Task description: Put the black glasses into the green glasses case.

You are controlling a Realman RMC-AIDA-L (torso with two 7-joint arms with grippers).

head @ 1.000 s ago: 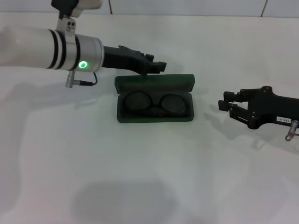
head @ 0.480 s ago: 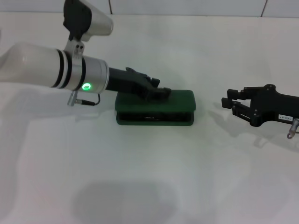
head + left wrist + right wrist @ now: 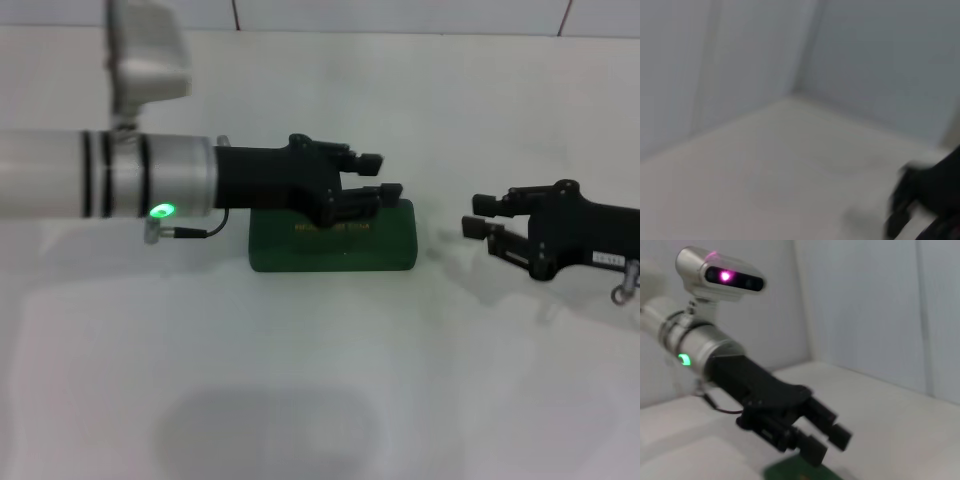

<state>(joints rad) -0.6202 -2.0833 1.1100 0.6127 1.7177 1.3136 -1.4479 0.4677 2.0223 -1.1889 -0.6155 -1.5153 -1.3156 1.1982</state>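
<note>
The green glasses case (image 3: 332, 236) lies shut on the worktop (image 3: 320, 400), long axis running left-right. The black glasses are not visible, presumably inside. Directly over the case's rear edge hangs the left claw (image 3: 385, 176), fingers apart, holding nothing. The right claw (image 3: 478, 216), likewise spread and empty, sits well to the case's right, farther off.

Head view looking down from above; right wrist view low, close — sharing left gripper (image 3: 385, 175) (image 3: 827, 440).
</note>
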